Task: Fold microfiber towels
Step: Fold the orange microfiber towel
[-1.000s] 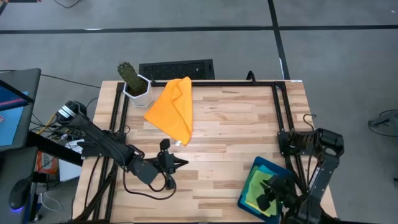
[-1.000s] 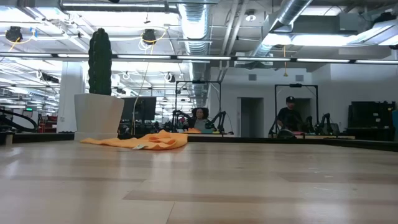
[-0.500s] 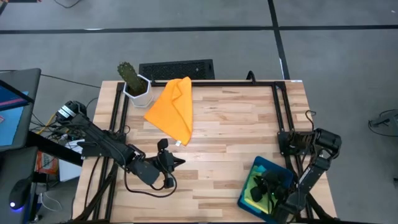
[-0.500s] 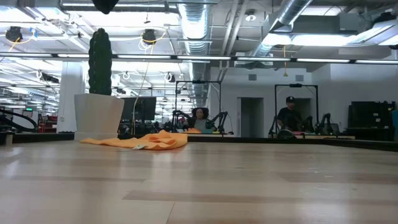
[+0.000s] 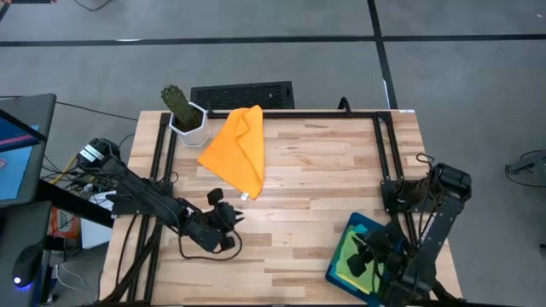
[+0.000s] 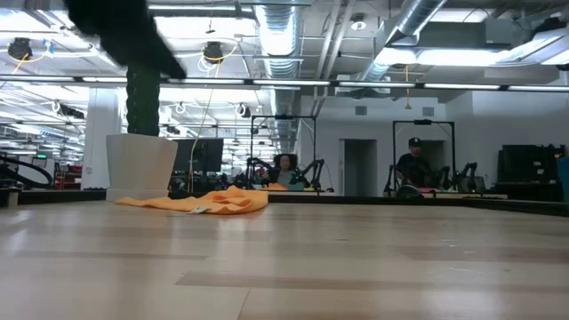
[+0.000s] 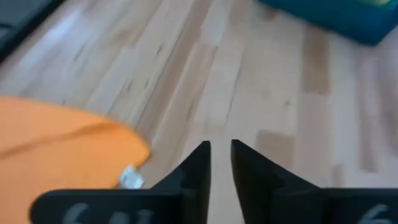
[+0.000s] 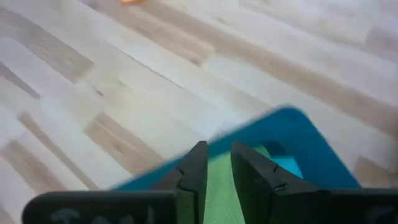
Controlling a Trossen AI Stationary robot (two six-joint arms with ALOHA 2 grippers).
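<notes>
An orange microfiber towel (image 5: 239, 149) lies crumpled at the table's far left, resting flat on the wood, with a white tag (image 7: 130, 178) at its near corner. My left gripper (image 5: 223, 217) hovers just near of that corner, tipped downward. Its fingers stand slightly apart with nothing between them (image 7: 219, 149). A green towel (image 8: 217, 193) and a bright blue one (image 8: 289, 169) lie in the dark teal tray (image 5: 354, 223) at the near right. My right gripper (image 5: 367, 250) hangs over that tray, fingers a little apart (image 8: 217, 155) and holding nothing.
A cactus in a white pot (image 5: 183, 111) stands at the far left corner, next to the orange towel. A black keyboard (image 5: 243, 94) lies beyond the far edge. Black frame rails (image 5: 380, 145) run along the table's sides. Bare wood (image 5: 324, 179) spans the middle.
My left gripper has sunk and tipped further downward, moving a little toward the orange towel's near corner; it now enters the low view from above. My right arm has shifted above the tray, while its gripper stays over the green towel. The towels lie as before.
</notes>
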